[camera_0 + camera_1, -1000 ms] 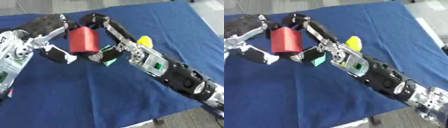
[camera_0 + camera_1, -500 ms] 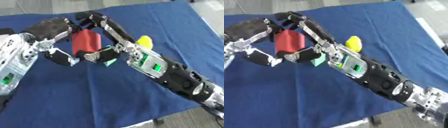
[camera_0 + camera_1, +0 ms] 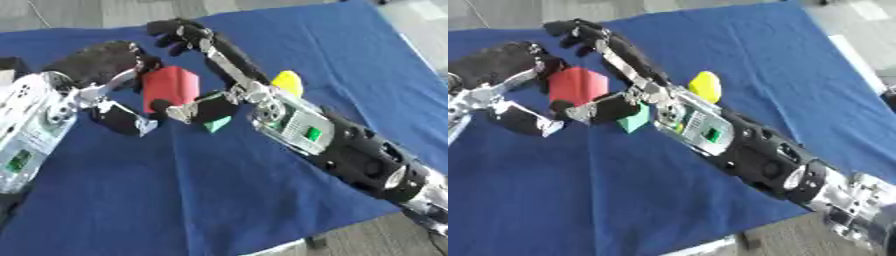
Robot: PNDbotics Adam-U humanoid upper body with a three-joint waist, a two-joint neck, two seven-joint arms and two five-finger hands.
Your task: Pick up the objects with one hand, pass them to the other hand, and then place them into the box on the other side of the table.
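A red block (image 3: 171, 86) hangs above the blue table between my two hands. My left hand (image 3: 98, 65) comes in from the left with its dark fingers curled against the block's upper left side and its thumb (image 3: 124, 119) low beside it. My right hand (image 3: 229, 62) reaches in from the right; its fingers (image 3: 179, 34) stretch straight past the block's top without touching it, and its thumb (image 3: 194, 106) lies under the block's lower edge. A small green piece (image 3: 633, 123) lies on the cloth, partly hidden by that thumb.
A yellow piece (image 3: 704, 86) lies on the blue cloth (image 3: 219, 200) just right of my right wrist. The table's near edge runs along the bottom right, with grey floor beyond. No box shows in either view.
My right hand's fingers have lifted off the top of the red block and straightened. My left hand's fingers have come in against the block's left side.
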